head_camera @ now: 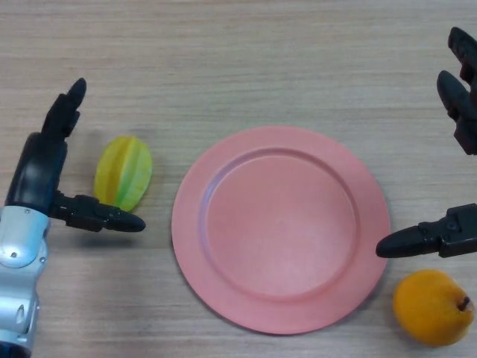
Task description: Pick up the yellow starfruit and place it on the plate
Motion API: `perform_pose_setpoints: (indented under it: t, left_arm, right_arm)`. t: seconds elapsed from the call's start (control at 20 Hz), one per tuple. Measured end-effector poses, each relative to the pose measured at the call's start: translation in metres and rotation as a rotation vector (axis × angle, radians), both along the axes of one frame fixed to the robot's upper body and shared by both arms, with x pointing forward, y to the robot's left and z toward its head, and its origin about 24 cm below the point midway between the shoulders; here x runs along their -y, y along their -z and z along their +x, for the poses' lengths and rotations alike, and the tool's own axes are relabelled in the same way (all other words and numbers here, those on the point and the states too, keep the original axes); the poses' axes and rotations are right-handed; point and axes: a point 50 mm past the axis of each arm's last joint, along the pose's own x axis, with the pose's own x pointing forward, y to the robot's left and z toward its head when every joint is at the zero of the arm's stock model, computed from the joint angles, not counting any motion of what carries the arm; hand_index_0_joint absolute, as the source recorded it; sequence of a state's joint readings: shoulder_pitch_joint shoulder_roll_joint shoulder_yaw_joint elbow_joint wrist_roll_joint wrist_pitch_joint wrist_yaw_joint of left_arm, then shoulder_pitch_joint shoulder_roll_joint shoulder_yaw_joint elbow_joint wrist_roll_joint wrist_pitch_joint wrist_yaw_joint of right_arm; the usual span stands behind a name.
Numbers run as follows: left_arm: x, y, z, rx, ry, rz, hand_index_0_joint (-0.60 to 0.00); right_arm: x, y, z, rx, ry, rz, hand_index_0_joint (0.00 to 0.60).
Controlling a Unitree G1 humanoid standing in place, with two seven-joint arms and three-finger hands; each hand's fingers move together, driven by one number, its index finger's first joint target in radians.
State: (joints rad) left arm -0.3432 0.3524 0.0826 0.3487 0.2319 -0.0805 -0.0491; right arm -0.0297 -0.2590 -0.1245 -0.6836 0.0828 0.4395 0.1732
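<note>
Lying beside the plate (223,298), the starfruit (124,172) ran lengthwise up the table, between the left hand's (42,175) spread, empty fingers, perhaps untouched; right hand (458,231) hung open too.

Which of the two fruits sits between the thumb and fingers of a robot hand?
The yellow-green starfruit, left of the plate, inside the open left robot hand. The orange pear lies below the right robot hand.

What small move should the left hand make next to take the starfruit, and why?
Probably it should slide a little to the right and close round the starfruit. The left hand is open just beside the fruit, fingers above and thumb below it, not gripping yet. The fruit lies on the table, left of the bare pink plate.
</note>
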Motion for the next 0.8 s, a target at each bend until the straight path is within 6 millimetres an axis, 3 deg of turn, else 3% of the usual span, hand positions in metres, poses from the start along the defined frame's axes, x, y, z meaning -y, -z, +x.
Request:
perform_pose_setpoints:
  t: [0.2,0.35,0.45,0.8]
  left_arm:
    - [0.009,0.016,0.006,-0.047,0.043,0.056,0.000]
    - [0.014,0.012,0.008,0.033,0.066,0.149,-0.400]
    - [0.015,0.010,0.008,0.097,0.062,0.224,-0.600]
    - [0.011,0.006,0.000,0.118,0.036,0.151,-0.600]
  right_arm:
    - [0.003,0.000,-0.001,0.002,0.012,0.000,0.000]
    - [0.002,-0.004,-0.003,0.021,0.013,-0.002,0.000]
    - [0.002,-0.004,-0.003,0.022,0.012,-0.002,0.000]
    - [0.002,-0.007,-0.005,0.033,0.010,-0.003,0.000]
